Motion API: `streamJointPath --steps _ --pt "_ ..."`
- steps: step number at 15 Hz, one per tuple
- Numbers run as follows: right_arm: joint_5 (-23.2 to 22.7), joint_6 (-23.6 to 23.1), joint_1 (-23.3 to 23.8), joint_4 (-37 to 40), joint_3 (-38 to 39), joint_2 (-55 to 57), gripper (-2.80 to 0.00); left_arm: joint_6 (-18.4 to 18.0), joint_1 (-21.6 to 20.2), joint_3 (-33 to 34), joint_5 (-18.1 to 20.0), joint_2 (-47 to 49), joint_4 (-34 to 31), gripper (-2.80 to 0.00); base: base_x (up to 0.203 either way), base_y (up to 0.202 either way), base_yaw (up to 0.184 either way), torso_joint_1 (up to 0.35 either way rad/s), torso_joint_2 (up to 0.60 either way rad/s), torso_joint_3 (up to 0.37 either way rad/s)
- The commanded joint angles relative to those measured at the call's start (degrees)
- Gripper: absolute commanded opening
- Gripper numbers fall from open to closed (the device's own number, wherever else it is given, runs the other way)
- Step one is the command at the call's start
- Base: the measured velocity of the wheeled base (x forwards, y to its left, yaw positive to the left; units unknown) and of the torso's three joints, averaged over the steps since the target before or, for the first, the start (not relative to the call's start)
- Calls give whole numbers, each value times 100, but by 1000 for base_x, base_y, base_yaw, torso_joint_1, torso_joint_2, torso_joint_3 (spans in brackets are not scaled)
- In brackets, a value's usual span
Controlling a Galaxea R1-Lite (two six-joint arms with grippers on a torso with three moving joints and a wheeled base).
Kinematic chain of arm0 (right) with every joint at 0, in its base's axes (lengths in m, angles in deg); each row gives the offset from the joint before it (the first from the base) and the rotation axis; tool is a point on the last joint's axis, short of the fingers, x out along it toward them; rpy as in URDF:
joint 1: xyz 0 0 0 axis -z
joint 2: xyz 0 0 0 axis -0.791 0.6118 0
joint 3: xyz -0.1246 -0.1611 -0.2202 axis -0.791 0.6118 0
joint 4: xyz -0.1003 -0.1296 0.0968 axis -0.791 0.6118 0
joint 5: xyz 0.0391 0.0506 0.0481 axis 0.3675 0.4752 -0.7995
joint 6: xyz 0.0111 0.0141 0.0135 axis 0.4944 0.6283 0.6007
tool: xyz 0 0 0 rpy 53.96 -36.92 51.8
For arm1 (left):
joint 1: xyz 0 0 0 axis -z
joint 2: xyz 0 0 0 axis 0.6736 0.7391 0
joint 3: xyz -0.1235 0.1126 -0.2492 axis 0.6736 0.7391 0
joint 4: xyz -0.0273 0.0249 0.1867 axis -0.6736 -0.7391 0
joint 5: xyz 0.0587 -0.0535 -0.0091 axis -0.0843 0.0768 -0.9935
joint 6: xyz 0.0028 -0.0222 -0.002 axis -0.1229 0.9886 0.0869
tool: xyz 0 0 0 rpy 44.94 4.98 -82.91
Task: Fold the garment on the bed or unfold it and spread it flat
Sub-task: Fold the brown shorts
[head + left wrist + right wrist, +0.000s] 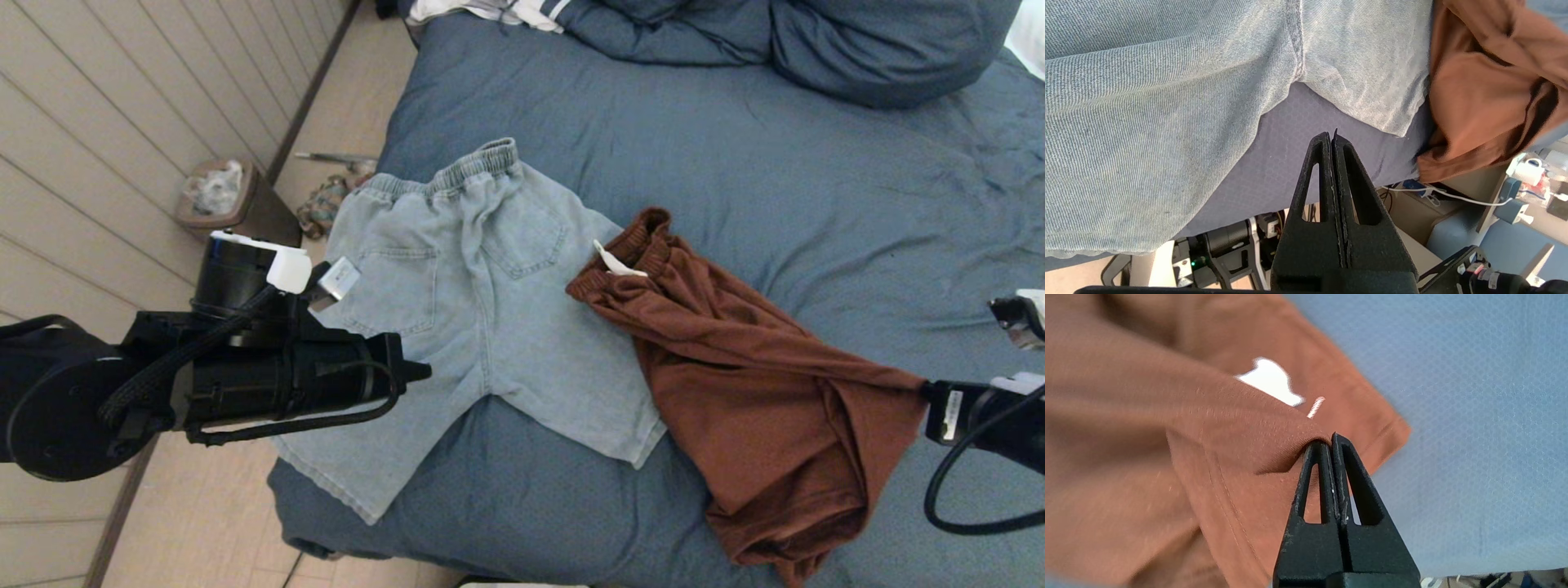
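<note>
Rust-brown shorts [751, 367] lie on the bed [735, 163], long axis running from 10 to 4 o'clock. The right gripper [1331, 437] pinches their 3 o'clock corner, fingers closed on the fabric. The left gripper [1331, 136], closed and empty, hovers above the denim shorts [473, 302].

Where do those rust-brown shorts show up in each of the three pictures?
Head view: brown shorts, right of centre on the bed.
Left wrist view: upper right corner.
Right wrist view: fills the left half, pinched by the right gripper.
Shared landmark: the blue bed cover.
</note>
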Motion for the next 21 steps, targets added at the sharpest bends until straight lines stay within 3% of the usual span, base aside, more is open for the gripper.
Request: streamJointPath --steps 1,7,12,13,18,21 --pt "-218 -11 418 -29 -364 862 -280 16 13 -1 3 8 11 -280 0 0 0 0 0 0" --pt "-400 -176 1045 -359 -810 1902 -280 7 22 -1 3 87 11 -280 0 0 0 0 0 0" --pt "-396 -209 1206 -375 -1016 2281 -280 16 39 -1 12 113 11 -280 0 0 0 0 0 0" --pt "-403 -207 1260 -447 -1078 2345 0 16 39 -1 12 131 11 -280 0 0 0 0 0 0" --pt "-1094 -365 1547 -656 -1069 2278 0 16 59 -1 12 140 11 -280 0 0 0 0 0 0" --pt "-1263 -257 1518 -627 -1044 1862 0 16 83 8 12 140 11 -280 0 0 0 0 0 0"
